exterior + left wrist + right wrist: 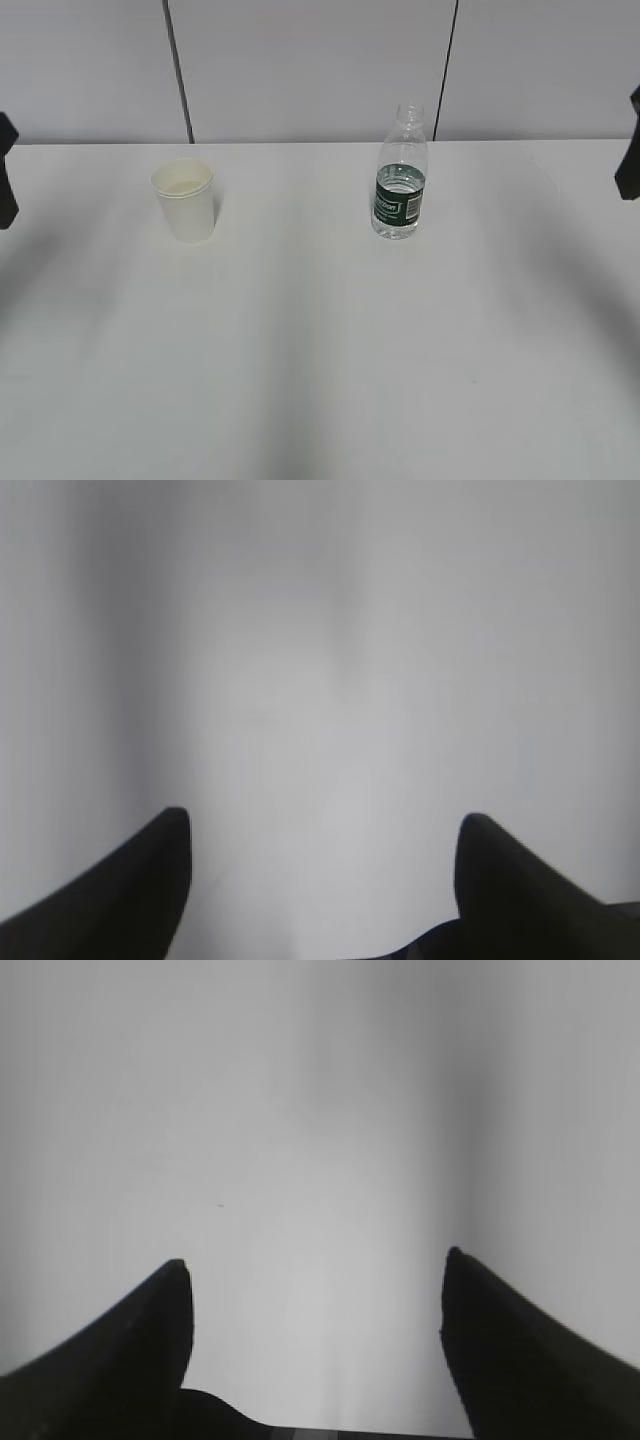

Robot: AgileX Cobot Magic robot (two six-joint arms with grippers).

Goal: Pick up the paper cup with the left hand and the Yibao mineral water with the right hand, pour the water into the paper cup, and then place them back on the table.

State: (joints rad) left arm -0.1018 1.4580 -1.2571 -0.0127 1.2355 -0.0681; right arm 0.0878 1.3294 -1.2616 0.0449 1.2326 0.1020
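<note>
The cream paper cup (185,200) stands upright on the white table (320,350), left of centre. The Yibao mineral water (400,175), a clear capless bottle with a dark green label, stands upright right of centre. Only a black edge of the left hand (5,170) and of the right hand (628,150) shows at the sides of the exterior view, both far from cup and bottle. In the left wrist view the left gripper (325,820) is open over bare table, nothing between its fingers. The right gripper (315,1260) is likewise open over bare table.
Grey wall panels (320,60) with dark seams rise behind the table's far edge. Soft arm shadows fall across the tabletop at left and right.
</note>
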